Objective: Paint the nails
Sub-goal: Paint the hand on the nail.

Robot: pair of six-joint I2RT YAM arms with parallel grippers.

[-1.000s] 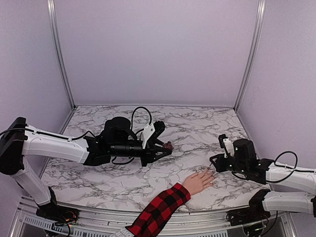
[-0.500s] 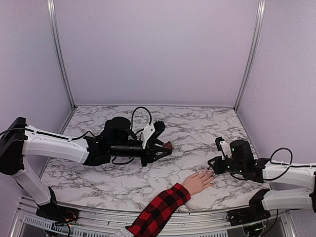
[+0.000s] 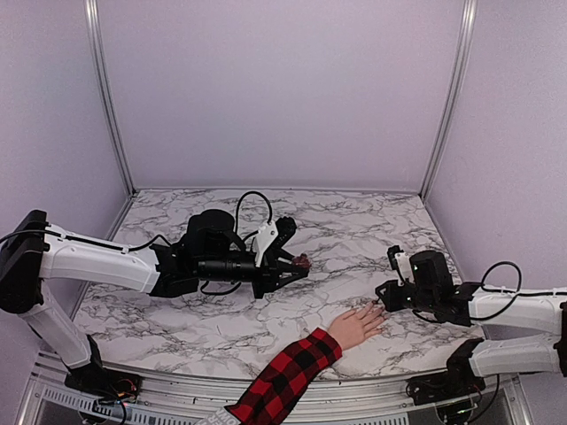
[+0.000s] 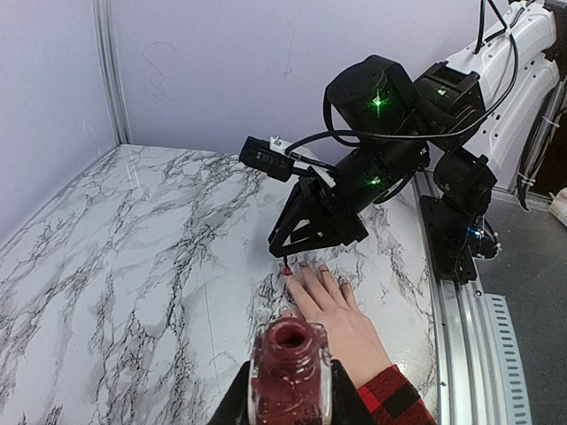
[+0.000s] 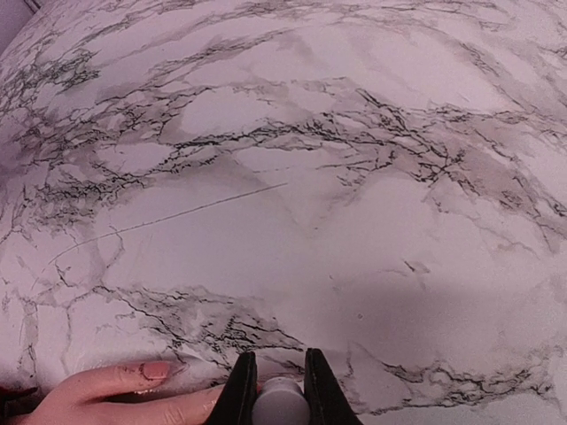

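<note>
The pale hand with a red-and-black plaid sleeve lies flat on the marble table near the front edge. In the left wrist view the hand points away, and its index nail looks dark red. The nails beside it have dark edges. My left gripper is shut on the open dark-red polish bottle and holds it above the table. My right gripper is shut on the white brush cap, and the brush tip sits at the index fingertip. One pink bare nail shows in the right wrist view.
The marble table top is bounded by lilac walls at the back and sides, with a metal rail along the front. The right arm's base stands at the table's edge.
My right gripper has moved slightly left and lower, bringing the brush to the fingertips. My left arm and the hand have not moved.
</note>
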